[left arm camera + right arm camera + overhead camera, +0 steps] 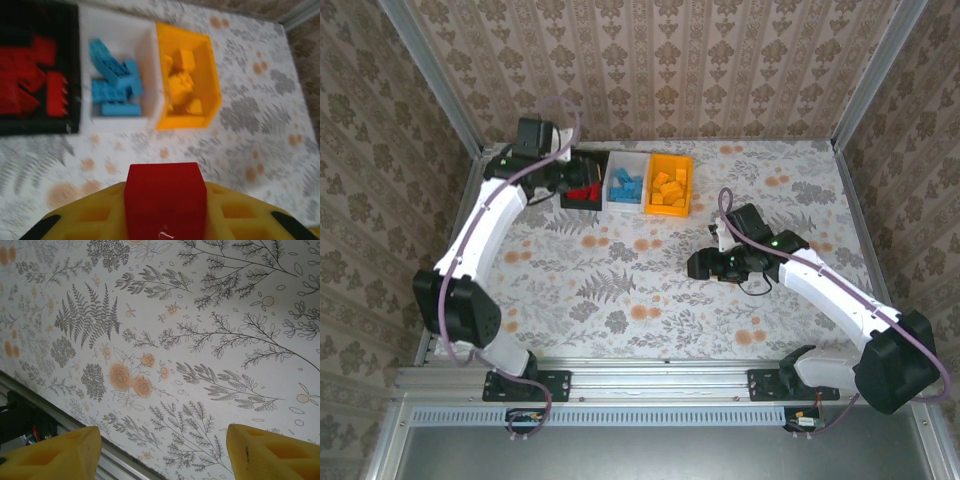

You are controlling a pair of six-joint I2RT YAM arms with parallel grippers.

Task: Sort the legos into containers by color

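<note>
Left gripper [165,212]: closed narrowly on one red brick [165,192], which is pinched between the yellow fingers [80,220] and fills the gap between them.
Left gripper, top view [568,180]: seen at the far left of the table, overlapping the black bin [599,163]; whether it stands straight above that bin cannot be told.
Held brick, position: raised above the flowered table [260,140], with the three bins seen beyond it in the left wrist view.
Right gripper [160,455]: spread wide, with nothing held; bare tablecloth [200,340] is seen between its two yellow fingers [272,452].
Right gripper, top view [705,265]: placed over the open middle of the table [620,290], well apart from the bins.
Bins, layout: set side by side in a row at the far edge, walls touching, black on the left, white [629,157] in the middle, orange [668,210] on the right.
Black bin [72,50]: loaded with red bricks [30,75], which are blurred at the picture edge.
White bin [120,30]: loaded with blue bricks [112,82], piled at mixed angles.
Orange bin [182,120]: loaded with yellow bricks [182,82].
Loose bricks on the tablecloth: none are made out.
</note>
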